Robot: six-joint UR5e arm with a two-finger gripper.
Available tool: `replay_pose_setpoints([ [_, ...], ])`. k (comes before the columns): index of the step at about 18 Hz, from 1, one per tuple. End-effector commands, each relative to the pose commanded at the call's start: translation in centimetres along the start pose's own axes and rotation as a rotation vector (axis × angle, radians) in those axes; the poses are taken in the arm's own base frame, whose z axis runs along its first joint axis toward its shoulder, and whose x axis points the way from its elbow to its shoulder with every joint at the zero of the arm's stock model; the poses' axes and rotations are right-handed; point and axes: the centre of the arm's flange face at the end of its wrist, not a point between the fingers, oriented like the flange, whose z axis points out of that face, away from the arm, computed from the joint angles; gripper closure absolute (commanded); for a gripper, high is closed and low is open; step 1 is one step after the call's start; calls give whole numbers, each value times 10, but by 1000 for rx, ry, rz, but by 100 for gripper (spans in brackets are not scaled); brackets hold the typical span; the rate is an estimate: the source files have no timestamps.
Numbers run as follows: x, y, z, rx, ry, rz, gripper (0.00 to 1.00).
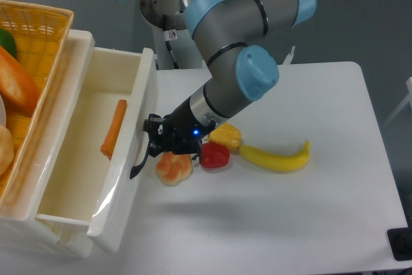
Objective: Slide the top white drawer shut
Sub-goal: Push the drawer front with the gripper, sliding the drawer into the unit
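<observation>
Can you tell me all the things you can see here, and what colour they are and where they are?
Top white plastic drawer: one, white, pulled open at the left.
Orange carrot stick: one, orange, inside the open drawer.
Yellow wicker basket: one, yellow, on top of the cabinet at the far left, with orange and green food in it.
Yellow banana: one, yellow, on the white table, right of the other food.
Red pepper: one, red, table centre.
Yellow pepper: one, yellow, just behind the red one.
Pale orange bun-like food: one, beside the drawer front.
Robot arm: one, grey and blue.
Hand: one, black, at the drawer front.
</observation>
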Motion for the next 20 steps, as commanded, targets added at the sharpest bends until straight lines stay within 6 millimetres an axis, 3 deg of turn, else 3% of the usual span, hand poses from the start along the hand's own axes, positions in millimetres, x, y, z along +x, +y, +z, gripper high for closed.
replay_pose_setpoints([
  [14, 42, -10, 32, -45, 12, 36, 87],
  [20, 47, -11, 36, -50, 15, 31, 87],
])
